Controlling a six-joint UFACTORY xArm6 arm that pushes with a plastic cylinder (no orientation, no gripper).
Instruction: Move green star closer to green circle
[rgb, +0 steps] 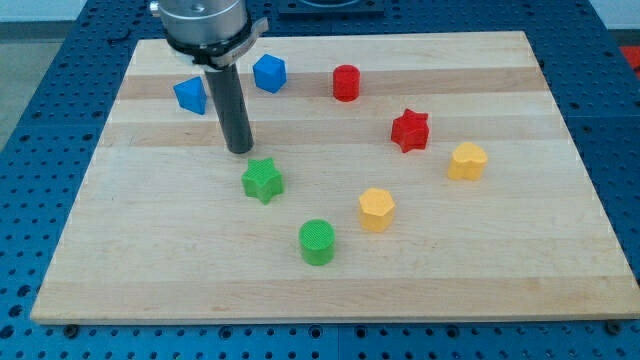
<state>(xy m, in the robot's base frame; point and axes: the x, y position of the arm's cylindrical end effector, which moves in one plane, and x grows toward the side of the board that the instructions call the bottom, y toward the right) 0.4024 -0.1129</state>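
- Nearest me, at the view's bottom, I see the front edge of a pale wooden board (330, 300) with lengthwise grain stripes, lying on a blue perforated table (30, 330) that shows along all sides
- The green circle (317, 242) sits closest to that front edge, a short ribbed cylinder standing upright
- Just to its right and a little further back is a yellow block (377, 209), with a second yellow block (467, 160) further right
- The green star (262, 180) lies up and to the left of the green circle, near it but apart; it is flat on the board, its points clearly cut
- My tip (240, 150) is down on the board just behind the green star, slightly to its left, very close; I cannot tell if it touches
- I have no jaws on this rod, so nothing is held
- Further back: a red star (410, 130), a red cylinder (346, 82), and two blue blocks (269, 72) (190, 94) either side of the rod
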